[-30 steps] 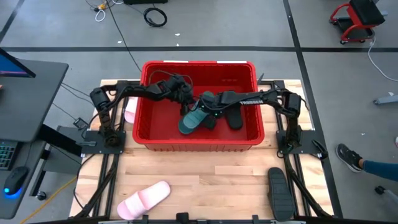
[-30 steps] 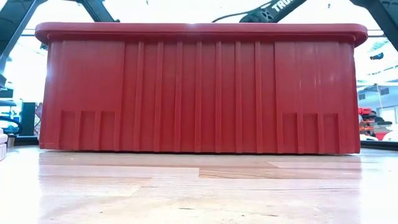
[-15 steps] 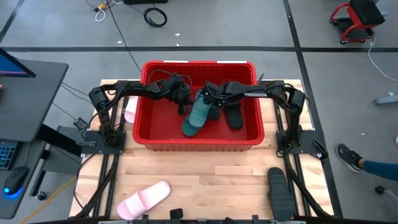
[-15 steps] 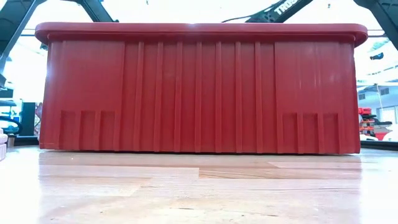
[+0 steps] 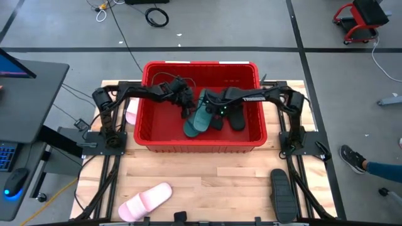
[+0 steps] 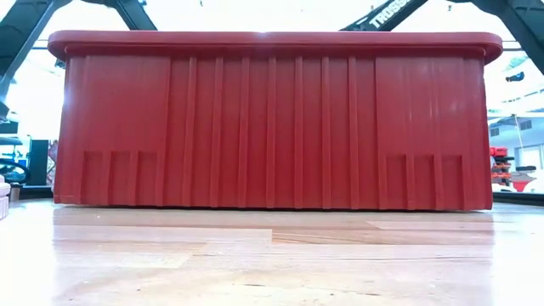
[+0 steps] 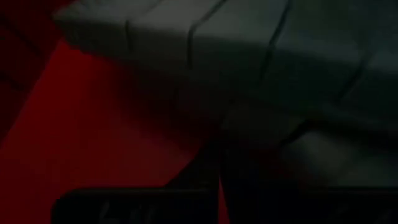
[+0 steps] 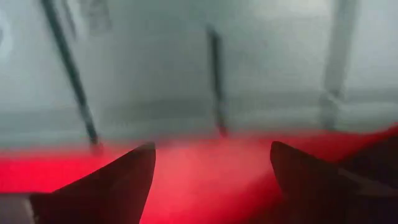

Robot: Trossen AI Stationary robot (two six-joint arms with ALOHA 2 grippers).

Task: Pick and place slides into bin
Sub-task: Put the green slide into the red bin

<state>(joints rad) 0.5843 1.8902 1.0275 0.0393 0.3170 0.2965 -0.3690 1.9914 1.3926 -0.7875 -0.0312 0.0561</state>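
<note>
The red bin [image 5: 201,64] stands at the table's middle and fills the low view [image 6: 272,127]. A teal slide [image 5: 197,119] lies aslant in it, and a black slide [image 5: 236,118] lies to its right. My right gripper [image 5: 217,111] is inside the bin between the two, open, with the teal slide's ribbed sole [image 8: 217,74] close ahead of its fingers [image 8: 140,180]. My left gripper [image 5: 186,105] is inside the bin at the teal slide's far left side; its wrist view shows the slide close up [image 7: 249,62].
A pink slide [image 5: 146,201] lies on the table near the front left. Another pink slide [image 5: 130,114] lies between the bin's left wall and the left arm. A black slide [image 5: 281,193] lies at the front right. Bare wood shows in front of the bin.
My right gripper has gone toward the bin's far wall and then come back down toward the black slide. The teal slide has shifted a little toward the right inside the bin and stays aslant on the bin's floor.
</note>
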